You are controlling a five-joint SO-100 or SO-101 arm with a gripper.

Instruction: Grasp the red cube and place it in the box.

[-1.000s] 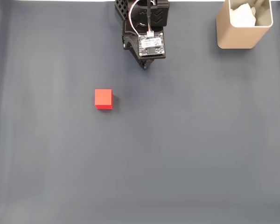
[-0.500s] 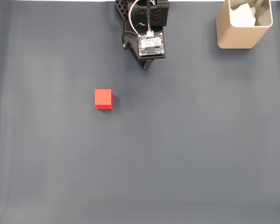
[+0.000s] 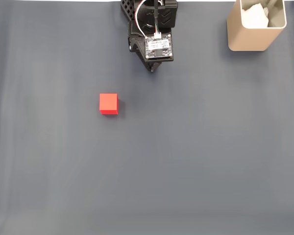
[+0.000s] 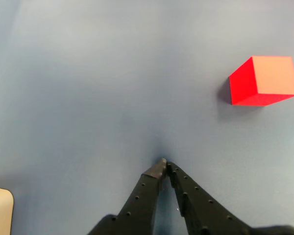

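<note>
Nothing has visibly moved since the earlier frames: arm, cube and box sit where they were.

Reading the fixed view from left to right, the red cube lies alone on the dark grey table surface, left of centre. It is a small, plain, bright red block with matte faces, its edges running nearly square to the picture frame. Being a cube, it has no long axis.

At about 1 o'clock from the cube, well apart from it, the black gripper hangs at the top centre, its tip pointing toward 6 o'clock. In the wrist view the gripper has its two fingers closed together at the tips, holding nothing, and the cube sits at about 2 o'clock from them.

At the top right corner of the fixed view stands the box, tan with rounded corners and something white inside.
</note>
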